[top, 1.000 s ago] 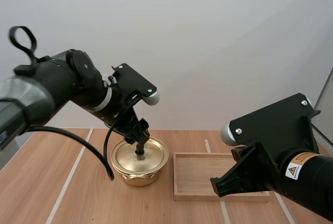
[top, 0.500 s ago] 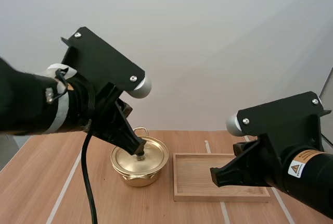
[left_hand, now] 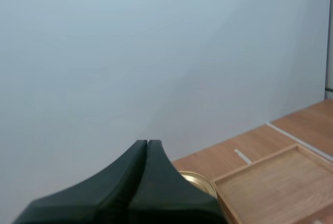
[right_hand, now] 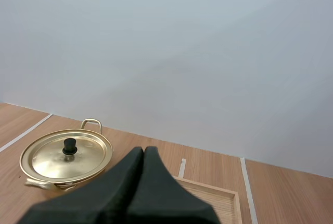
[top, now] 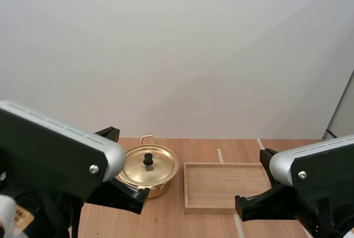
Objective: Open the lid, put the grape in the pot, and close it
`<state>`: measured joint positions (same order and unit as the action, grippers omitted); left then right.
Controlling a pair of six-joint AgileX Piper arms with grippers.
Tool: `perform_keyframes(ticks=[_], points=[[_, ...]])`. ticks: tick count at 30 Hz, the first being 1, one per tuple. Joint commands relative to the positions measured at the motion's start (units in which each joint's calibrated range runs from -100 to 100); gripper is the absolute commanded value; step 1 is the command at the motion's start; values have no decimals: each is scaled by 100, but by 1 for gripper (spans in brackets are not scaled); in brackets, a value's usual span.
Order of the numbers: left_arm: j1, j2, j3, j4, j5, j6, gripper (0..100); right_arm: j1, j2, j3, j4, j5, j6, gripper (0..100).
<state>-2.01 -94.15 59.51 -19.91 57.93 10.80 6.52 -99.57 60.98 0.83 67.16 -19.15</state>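
pot: brass-coloured pot (top: 159,187) stands upright on the wooden tabletop (top: 188,224), between the two arms as seen from above
lid: lid (top: 160,167) sits flat on the pot and covers it fully, pot closed
knob: black knob (top: 148,160) stands upright at the lid's centre, nothing touching it
handle: wire loop handle (top: 147,138) on the far side of the pot; a second handle shows at its near side in the right wrist view
tray: wooden tray (top: 227,185) lies flat just to the right of the pot, with a narrow gap between them, nothing in it
left tool: left tool (left_hand: 148,142) is clenched, both fingers pressed into one dark wedge with nothing between them; it is up off the pot and apart from it, the pot's rim peeking out just behind the fingers
right tool: right tool (right_hand: 143,149) is clenched too and empty, fingers together as a wedge; the pot sits beyond it and well apart, the tray's corner next to the fingers
left arm: left arm (top: 55,155) is on the near left side of the pot, its dark front end overlapping the pot's near edge in the high view
right arm: right arm (top: 315,166) is to the pot's right, nearer the camera than the tray
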Motion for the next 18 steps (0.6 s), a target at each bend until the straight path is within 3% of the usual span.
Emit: perform_keyframes(ticks=[1,7,12,18], points=[[-16,-475,279,-39,-750,-211,0,-25,-43,-26,-39,4,48,0],[-16,-585,519,-39,-618,-211,0,-25,-43,19,30,174,48,0],[-16,-585,1123,-52,-1206,-220,0,-25,-43,699,59,-1544,48,0],[-16,-585,2120,-52,-3039,-234,0,-34,-43,2144,-12,-3384,48,0]])
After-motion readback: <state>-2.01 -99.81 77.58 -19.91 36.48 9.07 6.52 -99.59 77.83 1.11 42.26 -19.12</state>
